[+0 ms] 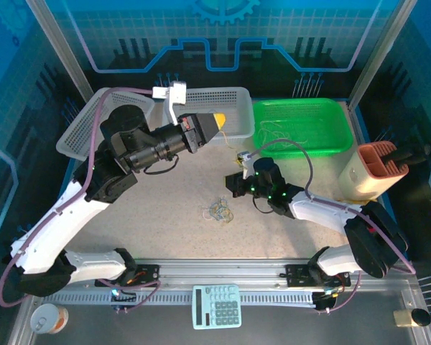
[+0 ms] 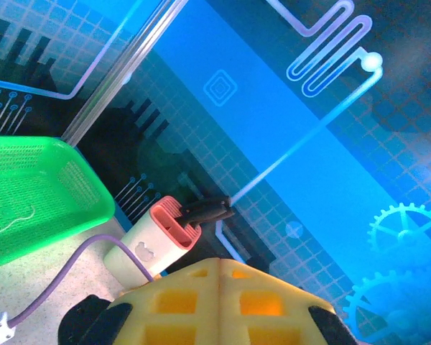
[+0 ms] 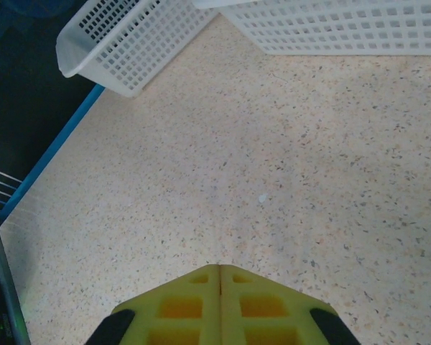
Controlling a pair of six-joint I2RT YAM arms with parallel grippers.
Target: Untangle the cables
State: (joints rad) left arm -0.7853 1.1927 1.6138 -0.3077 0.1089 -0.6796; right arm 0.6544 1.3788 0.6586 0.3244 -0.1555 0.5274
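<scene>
Right gripper (image 3: 220, 272) is closed, fingers pressed together with no cable visible between them, low over the table (image 3: 287, 165) just off the near-left corner of the green basket (image 1: 302, 126). Left gripper (image 2: 219, 267) is likewise closed, raised further to the left of that basket. I note a small tangle of cables (image 1: 219, 210) on the table, left of the basket and nearer the arm bases, and pale strands (image 1: 276, 136) inside the basket.

Robotics lab, enclosed test cell. Aluminium frame posts (image 1: 59, 44) around speckled desk (image 1: 172, 208); blue backdrop panels (image 2: 287, 144) printed with circuit traces and gears; two robot arms (image 1: 54, 219) bolted to slotted rail (image 1: 223, 272) at near edge; white mesh baskets (image 3: 129, 36) and green basket (image 2: 72, 180) set out on desk.
</scene>
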